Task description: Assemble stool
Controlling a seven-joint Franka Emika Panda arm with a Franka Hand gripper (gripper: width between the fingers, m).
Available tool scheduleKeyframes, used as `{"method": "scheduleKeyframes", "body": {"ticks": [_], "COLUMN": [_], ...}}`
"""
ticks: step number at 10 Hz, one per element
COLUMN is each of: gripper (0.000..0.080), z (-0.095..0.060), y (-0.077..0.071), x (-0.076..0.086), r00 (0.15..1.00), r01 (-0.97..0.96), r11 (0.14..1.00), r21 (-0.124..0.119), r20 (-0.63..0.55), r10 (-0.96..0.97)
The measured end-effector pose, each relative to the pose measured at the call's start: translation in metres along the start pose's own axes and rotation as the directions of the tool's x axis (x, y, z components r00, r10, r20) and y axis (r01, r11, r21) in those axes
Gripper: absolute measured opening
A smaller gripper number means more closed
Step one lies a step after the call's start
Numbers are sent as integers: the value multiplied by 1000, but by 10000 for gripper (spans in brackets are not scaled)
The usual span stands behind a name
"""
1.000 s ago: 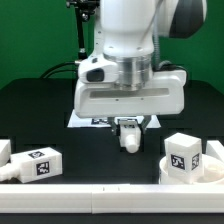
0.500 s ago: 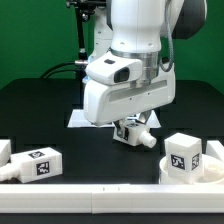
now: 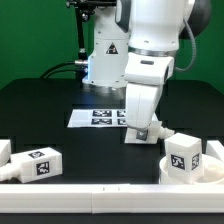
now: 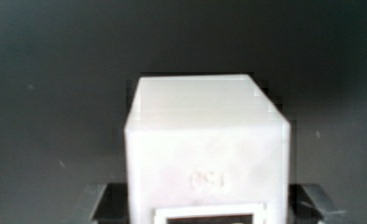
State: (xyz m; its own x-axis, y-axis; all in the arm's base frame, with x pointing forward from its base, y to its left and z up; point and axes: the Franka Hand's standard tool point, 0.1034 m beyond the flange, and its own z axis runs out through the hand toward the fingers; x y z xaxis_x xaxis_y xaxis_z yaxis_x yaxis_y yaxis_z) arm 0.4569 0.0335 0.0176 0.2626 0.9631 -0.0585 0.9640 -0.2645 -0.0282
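My gripper [image 3: 144, 133] is shut on a white stool leg [image 3: 153, 131] and holds it just above the black table, close to the round seat disc [image 3: 172, 170] at the exterior view's right. In the wrist view the leg [image 4: 206, 125] fills the middle, with my gripper [image 4: 206, 208] closed on it and dark fingers [image 4: 112, 203] at either side. A tagged leg block [image 3: 183, 152] stands at the seat disc; whether it is in it or behind it I cannot tell. Another tagged leg [image 3: 36, 163] lies at the front left.
The marker board [image 3: 98, 117] lies flat on the table behind my gripper. A further white part [image 3: 4, 152] shows at the exterior view's left edge. A white ledge [image 3: 100, 192] runs along the front. The robot base stands at the back.
The arm has swung to the exterior view's right with the leg in the gripper, uncovering the marker board and bringing the leg near the seat disc.
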Motion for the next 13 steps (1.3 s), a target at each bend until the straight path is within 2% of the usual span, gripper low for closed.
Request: {"method": "scheduleKeyframes", "body": {"ticks": [2,3,4,5,7,9,10,11,12,13], "gripper": [331,331,332,332,332,333,333,333,333,333], "z": [0,-4,-5,-3,-1,0,0,0,3,7], "y": [1,8,9,5,5,6,6,4,0,-2], "x": [-3,-10,-9,-7,-13,-18,-20,-26,-29,-33], "r00": [992,935,857,760,709,620,548,359,222,108], "r01": [122,355,514,650,705,784,836,932,972,990], "r11": [993,935,857,759,709,621,549,362,226,113], "r21": [-3,-9,-15,-37,-22,-8,1,31,63,83], "r20": [12,16,27,38,50,66,74,76,61,56], "r10": [-122,-354,-514,-649,-704,-782,-833,-930,-973,-993]}}
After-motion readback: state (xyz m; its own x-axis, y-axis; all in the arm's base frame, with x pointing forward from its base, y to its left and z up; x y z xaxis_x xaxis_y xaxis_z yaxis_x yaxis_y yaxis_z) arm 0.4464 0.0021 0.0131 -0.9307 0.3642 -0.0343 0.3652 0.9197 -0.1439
